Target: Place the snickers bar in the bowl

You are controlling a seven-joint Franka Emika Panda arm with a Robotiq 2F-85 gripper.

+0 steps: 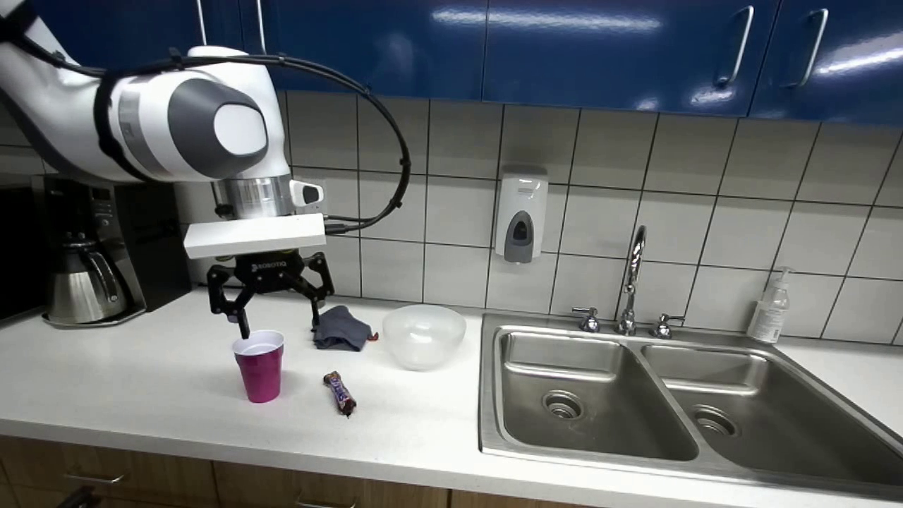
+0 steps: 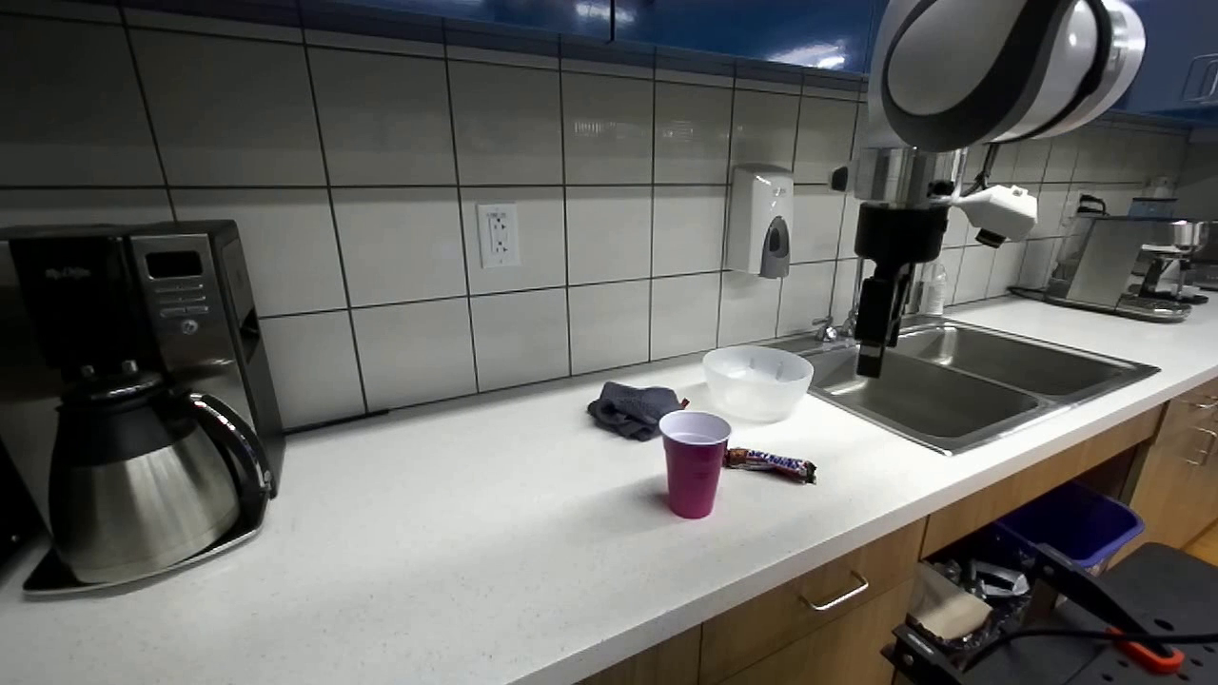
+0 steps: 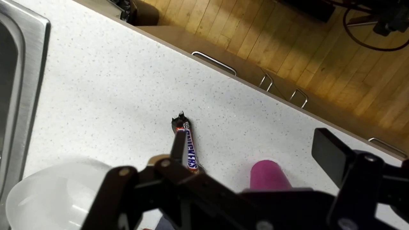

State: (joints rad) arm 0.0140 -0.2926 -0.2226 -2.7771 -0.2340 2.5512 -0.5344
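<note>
The snickers bar (image 1: 340,394), in a brown, red and blue wrapper, lies on the white counter in both exterior views (image 2: 771,464). In the wrist view the bar (image 3: 190,147) is partly hidden behind one finger. The translucent white bowl (image 1: 423,337) stands upright behind the bar near the sink, and also shows in an exterior view (image 2: 758,382). In the wrist view the bowl (image 3: 54,195) is cut off at the lower left. My gripper (image 1: 280,328) is wide open, pointing down and empty above the counter. It also shows in an exterior view (image 2: 870,366) and the wrist view (image 3: 250,143).
A magenta cup (image 1: 259,370) stands upright beside the bar; it also shows in the wrist view (image 3: 268,177). A dark grey cloth (image 1: 341,329) lies left of the bowl. A steel double sink (image 1: 488,395) is at the right. A coffee maker (image 2: 190,314) stands at the far left.
</note>
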